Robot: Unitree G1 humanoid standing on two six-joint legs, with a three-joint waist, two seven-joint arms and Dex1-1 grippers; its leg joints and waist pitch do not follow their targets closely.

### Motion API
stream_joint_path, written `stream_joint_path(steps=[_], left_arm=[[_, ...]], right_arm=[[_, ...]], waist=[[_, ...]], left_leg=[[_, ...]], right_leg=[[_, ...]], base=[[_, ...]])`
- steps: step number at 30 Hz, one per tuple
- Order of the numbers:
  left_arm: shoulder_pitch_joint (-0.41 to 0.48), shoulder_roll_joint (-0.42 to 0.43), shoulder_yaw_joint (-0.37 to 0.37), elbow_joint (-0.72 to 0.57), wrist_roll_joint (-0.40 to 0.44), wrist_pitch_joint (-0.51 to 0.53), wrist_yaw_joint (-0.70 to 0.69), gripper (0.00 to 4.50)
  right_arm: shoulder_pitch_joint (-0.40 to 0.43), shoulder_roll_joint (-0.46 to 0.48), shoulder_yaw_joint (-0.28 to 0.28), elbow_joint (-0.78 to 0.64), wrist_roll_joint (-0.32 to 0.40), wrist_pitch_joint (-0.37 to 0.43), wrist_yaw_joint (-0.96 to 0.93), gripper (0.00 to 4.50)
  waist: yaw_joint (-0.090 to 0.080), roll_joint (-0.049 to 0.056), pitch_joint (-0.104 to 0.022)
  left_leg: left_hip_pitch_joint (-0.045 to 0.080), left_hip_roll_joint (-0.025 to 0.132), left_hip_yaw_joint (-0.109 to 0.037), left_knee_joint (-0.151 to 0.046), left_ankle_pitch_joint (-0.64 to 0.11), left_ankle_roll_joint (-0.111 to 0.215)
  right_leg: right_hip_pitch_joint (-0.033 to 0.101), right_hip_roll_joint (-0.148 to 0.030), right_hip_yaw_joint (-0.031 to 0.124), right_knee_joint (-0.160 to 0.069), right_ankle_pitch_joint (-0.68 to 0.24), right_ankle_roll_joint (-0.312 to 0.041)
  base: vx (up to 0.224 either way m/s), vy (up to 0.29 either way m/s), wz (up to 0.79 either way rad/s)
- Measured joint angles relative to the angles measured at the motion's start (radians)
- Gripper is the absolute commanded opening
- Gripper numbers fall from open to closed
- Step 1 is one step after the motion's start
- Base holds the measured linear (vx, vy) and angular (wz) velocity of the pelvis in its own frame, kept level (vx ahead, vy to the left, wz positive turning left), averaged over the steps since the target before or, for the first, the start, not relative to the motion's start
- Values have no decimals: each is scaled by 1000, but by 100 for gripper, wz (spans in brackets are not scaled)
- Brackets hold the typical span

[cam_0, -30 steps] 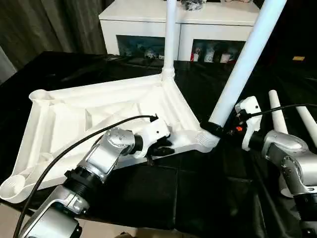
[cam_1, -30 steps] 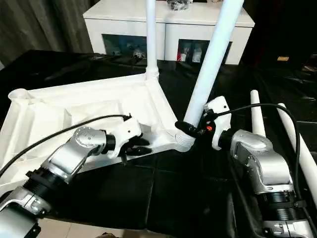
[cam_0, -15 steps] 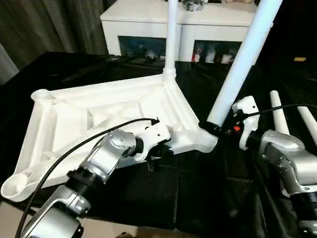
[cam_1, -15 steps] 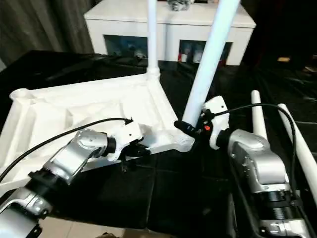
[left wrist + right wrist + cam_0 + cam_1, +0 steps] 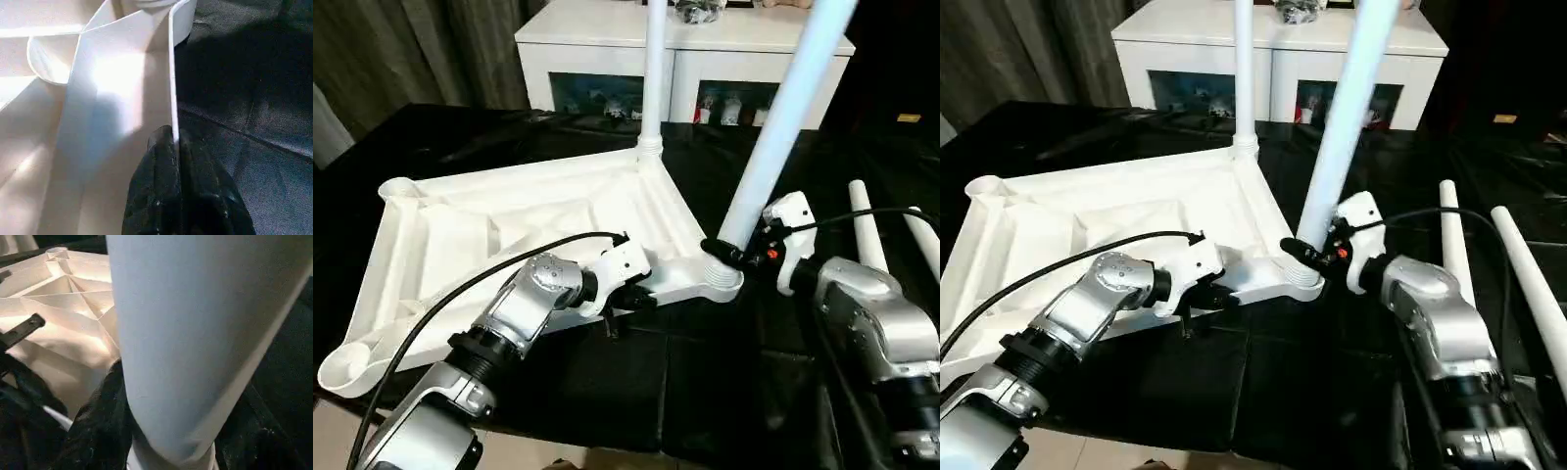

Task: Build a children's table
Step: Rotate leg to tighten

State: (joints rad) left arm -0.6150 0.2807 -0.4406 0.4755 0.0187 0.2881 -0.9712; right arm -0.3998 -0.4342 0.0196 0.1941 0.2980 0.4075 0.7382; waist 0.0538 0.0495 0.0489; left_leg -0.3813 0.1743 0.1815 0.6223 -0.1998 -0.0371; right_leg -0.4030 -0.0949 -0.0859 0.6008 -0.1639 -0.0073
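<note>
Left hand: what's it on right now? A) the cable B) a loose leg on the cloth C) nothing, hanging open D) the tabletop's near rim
D: the left hand is shut on the thin rim of the upturned tabletop, as the left wrist view shows with a black finger on each side of the edge.

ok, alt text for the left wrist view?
The left gripper is shut on the thin edge of the tabletop's rim, its two black fingers pinching the white wall from either side. The ribbed white underside spreads to one side of the rim, the black-covered work table to the other.
</note>
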Motion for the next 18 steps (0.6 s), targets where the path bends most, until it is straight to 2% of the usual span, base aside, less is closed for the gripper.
stream_joint_path(steps=[4,7,18], left_arm=[[0,3,1,0,0,0,-1,0],[1,1,1,0,4,0,-4,0],[2,-2,2,0,8,0,-22,0]], right_arm=[[-22,5,-7,37,5,-1,6,186],[-29,3,-20,48,25,32,32,186],[9,-34,-42,12,81,89,90,185]], waist=[[-2,-1,0],[-3,-3,-1],[4,-2,-2]], left_leg=[[0,0,0,0,0,0],[1,0,0,0,0,0],[2,0,0,0,0,0]], right_leg=[[0,0,0,0,0,0],[1,0,0,0,0,0],[2,0,0,0,-1,1]], base=[[0,0,0],[0,0,0],[0,0,0]])
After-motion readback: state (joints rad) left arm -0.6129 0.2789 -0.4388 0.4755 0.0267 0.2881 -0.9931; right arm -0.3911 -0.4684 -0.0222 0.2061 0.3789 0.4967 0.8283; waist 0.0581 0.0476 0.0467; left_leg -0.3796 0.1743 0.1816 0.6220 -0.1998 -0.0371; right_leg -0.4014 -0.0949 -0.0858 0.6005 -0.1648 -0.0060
